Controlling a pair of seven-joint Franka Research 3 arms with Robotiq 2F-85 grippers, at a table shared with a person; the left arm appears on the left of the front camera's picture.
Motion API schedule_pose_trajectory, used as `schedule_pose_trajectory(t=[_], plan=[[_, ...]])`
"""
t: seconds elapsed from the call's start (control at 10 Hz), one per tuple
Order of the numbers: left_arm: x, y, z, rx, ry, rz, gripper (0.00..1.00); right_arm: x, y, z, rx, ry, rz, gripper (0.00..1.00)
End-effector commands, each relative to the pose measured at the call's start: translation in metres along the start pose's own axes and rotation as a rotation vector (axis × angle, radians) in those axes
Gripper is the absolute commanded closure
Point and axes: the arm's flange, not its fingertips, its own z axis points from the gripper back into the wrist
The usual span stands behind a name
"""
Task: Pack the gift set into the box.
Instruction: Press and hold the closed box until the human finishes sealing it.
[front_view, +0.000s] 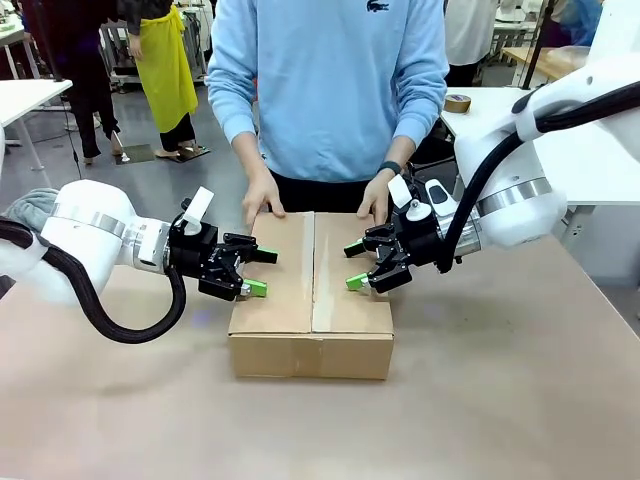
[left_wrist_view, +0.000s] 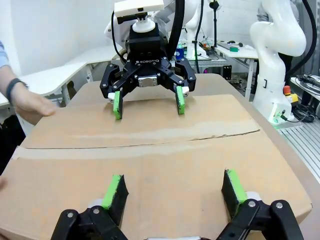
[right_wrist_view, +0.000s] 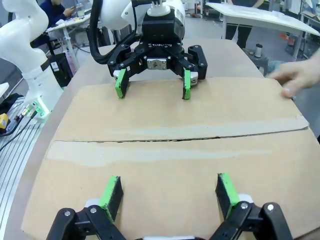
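Cardboard closes the box (front_view: 311, 290), which sits at the middle of the bench (front_view: 500, 410). Its two long top flaps lie folded flat and meet along a seam (front_view: 313, 270) running from 12 to 6 o'clock in the front view, and the wrist views show a thin dark gap along part of that line. The left claw (front_view: 262, 271) reaches in from 9 o'clock with jaws spread wide, its green pads over the 9 o'clock flap just inside the outer edge. The right claw (front_view: 354, 266) mirrors it from 3 o'clock, likewise spread wide and gripping nothing, over the opposite flap. Whether the fingertips press on the cardboard or hover just above it cannot be told. At the 12 o'clock edge a person's hand (front_view: 262, 197) is at the 11 o'clock corner and the second hand (front_view: 378, 198) at the 1 o'clock corner. Bare bench lies open along the 6 o'clock side of the box and out under both arms at 9 and 3 o'clock. The strip of flap between the two claws is uncovered.
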Motion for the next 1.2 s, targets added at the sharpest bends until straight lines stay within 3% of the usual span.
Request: schedule_pose_trajectory(t=[0.0,1.1], plan=[[-0.0024,-0.0010,-0.0005,0.003,0.005,-0.011,0.00,-0.0029,0.0022,-0.0008,-0.010,-0.008,0.018,0.00],[-0.0024,-0.0010,-0.0005,0.003,0.005,-0.011,0.00,-0.0029,0.0022,-0.0008,-0.010,-0.008,0.018,0.00]])
